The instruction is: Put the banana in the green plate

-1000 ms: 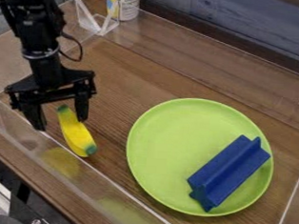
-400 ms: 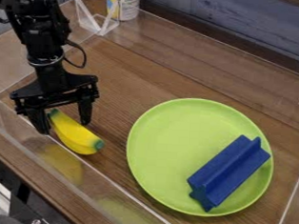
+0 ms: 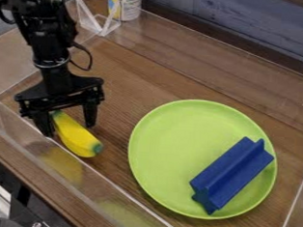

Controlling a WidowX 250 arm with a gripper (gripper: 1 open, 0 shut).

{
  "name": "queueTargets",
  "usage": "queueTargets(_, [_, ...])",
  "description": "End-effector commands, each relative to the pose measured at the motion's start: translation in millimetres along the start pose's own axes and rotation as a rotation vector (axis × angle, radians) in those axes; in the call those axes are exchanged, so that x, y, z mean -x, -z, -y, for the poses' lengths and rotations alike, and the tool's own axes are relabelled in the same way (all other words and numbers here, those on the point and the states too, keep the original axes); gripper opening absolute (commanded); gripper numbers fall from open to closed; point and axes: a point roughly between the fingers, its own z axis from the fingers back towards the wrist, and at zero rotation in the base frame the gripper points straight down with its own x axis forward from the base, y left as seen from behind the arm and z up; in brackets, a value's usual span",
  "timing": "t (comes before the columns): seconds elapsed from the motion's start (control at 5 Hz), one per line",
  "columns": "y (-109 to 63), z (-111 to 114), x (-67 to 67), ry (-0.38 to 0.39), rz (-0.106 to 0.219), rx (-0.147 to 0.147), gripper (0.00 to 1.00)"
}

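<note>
The banana [image 3: 79,136], small, yellow and dark-tipped, lies on the wooden table left of the green plate [image 3: 179,136]. My black gripper [image 3: 65,119] hangs straight down over the banana's upper end, open, one finger on each side of it. I cannot tell whether the fingers touch the fruit. The plate is large, round and lime green, and a blue ridged block [image 3: 231,175] rests in its right half.
A clear plastic wall [image 3: 59,182] runs along the table's front and left edges. At the back left stands a white bottle [image 3: 122,2] with a yellow label. Dark cables trail from the arm [image 3: 45,36].
The gripper has come lower and slightly right, so its open fingers now straddle the banana. The banana has turned a little under it. Plate and block have not moved.
</note>
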Motion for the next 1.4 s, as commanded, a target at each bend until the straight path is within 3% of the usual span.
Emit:
queueTargets(0.0, [-4.5,4,-1.5,0.015,0.017,0.003,0.00])
queueTargets(0.2, [-11.4,6,0.7,0.027,0.019,-0.001,1.00])
queueTargets(0.6, [-21.6,10,4.1,0.042,0.017,-0.007,1.00])
queueTargets(1.2, [-14.4,12,3.5,0.039,0.015,-0.024,1.00])
